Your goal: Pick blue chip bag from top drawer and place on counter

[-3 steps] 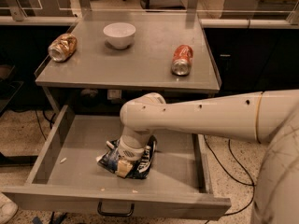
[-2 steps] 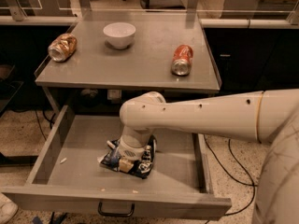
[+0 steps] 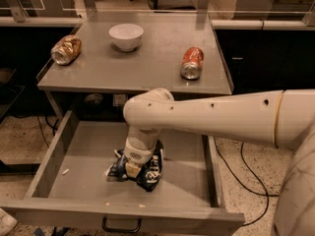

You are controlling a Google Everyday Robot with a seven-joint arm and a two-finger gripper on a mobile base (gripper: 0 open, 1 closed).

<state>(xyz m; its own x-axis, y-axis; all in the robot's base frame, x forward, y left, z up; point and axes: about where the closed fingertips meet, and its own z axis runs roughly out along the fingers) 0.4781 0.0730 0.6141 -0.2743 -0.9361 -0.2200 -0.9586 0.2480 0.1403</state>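
The white end effector is right at the crumpled dark blue foil chip bag, which is still in the shallow grey metal top drawer. I cannot tell its grip state. The bag is likely light, soft and slippery, so a bunched fold is the best place to pinch it.

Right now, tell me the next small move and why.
Probably a short lift straight up, provided the bag is gripped, which I cannot tell. The gripper is at the bag inside the drawer, and the counter lies higher and farther back, so the bag must clear the drawer walls first.
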